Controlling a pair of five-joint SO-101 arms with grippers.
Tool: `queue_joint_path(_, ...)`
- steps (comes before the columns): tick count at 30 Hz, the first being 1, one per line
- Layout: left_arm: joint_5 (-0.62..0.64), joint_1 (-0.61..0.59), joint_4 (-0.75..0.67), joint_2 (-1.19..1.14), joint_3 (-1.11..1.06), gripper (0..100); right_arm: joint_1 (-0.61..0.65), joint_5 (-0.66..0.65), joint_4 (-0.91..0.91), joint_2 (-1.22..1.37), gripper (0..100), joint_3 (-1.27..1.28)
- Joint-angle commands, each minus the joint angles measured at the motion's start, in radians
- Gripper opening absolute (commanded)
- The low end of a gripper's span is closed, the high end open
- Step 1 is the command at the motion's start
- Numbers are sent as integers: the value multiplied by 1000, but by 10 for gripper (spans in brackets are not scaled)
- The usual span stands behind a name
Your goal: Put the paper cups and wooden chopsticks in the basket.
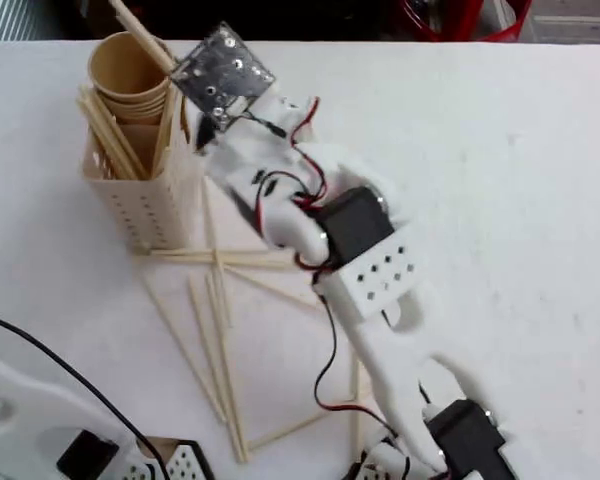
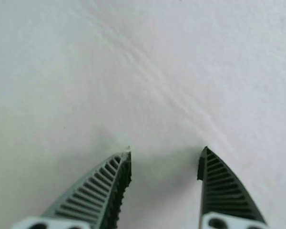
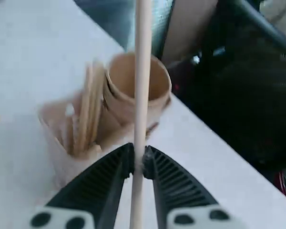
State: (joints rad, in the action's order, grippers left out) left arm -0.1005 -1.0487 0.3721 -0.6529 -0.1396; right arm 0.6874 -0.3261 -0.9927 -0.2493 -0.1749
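A pale, slender wooden chopstick (image 3: 142,71) is clamped between the tightly closed jaws of the right gripper (image 3: 138,164), just to the right of the white perforated basket (image 1: 145,215) that stands near the far left corner of the table (image 1: 500,150). The left gripper (image 2: 164,162) hangs over bare tabletop, its jaws parted and holding nothing. The basket contains a nested stack of tan paper cups (image 1: 130,75), with several stored chopsticks (image 1: 105,135) leaning beside them. Loose chopsticks (image 1: 215,340) lie crossed on the table in front of the basket, some of them reaching its base.
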Motion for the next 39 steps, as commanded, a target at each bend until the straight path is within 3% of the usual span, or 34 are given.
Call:
queue_joint_path(1,12,56,-21,-85,11,243,105,103,278,15,16,-74)
queue_joint_path(10,12,99,-20,-85,5,242,180,110,788,262,17,-77)
queue_joint_path(20,12,108,-20,-85,6,242,147,112,808,389,24,-69)
queue_joint_path(27,12,107,-20,-85,6,242,142,115,697,387,187,-72)
queue_joint_path(34,12,107,-20,-85,6,242,117,115,596,337,67,-71)
queue_joint_path(36,12,107,-20,-85,6,242,97,107,452,275,14,-77)
queue_joint_path(39,12,107,-20,-85,11,242,64,58,145,148,39,-77)
